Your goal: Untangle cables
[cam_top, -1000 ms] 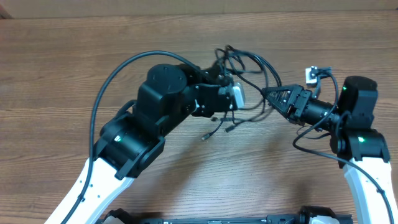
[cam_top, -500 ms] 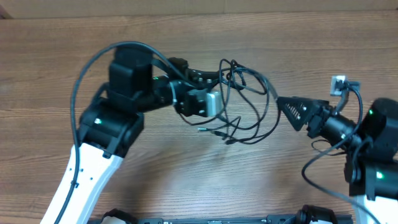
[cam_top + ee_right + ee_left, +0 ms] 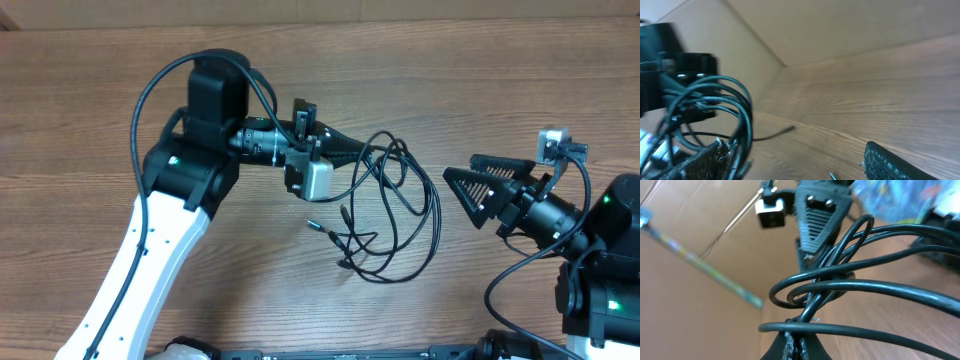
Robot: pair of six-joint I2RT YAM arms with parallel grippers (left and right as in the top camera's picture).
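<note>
The cables (image 3: 400, 205) are thin black cords looped in a loose tangle over the table's middle, with small plug ends (image 3: 314, 225) hanging in the air. My left gripper (image 3: 357, 152) reaches in from the left and is shut on the cords at the top of the tangle. In the left wrist view its jaws (image 3: 796, 347) are pressed together on a cord, and the loops (image 3: 850, 285) fan out ahead. My right gripper (image 3: 462, 177) stands open just right of the tangle with nothing between its fingers. In the right wrist view the cables (image 3: 740, 107) hang beside its left finger (image 3: 697, 162).
The wooden table (image 3: 90, 90) runs out of view to the left and right. A cardboard wall (image 3: 320, 12) lines the back edge. The left arm's thick black wire (image 3: 150, 110) arcs over its shoulder, and the right arm's base (image 3: 600, 300) sits at the front right.
The right gripper has opened, let go of the cables and drawn back to the right. The left arm has turned and moved toward the front with the cables, and the tangle has spread into wider loops.
</note>
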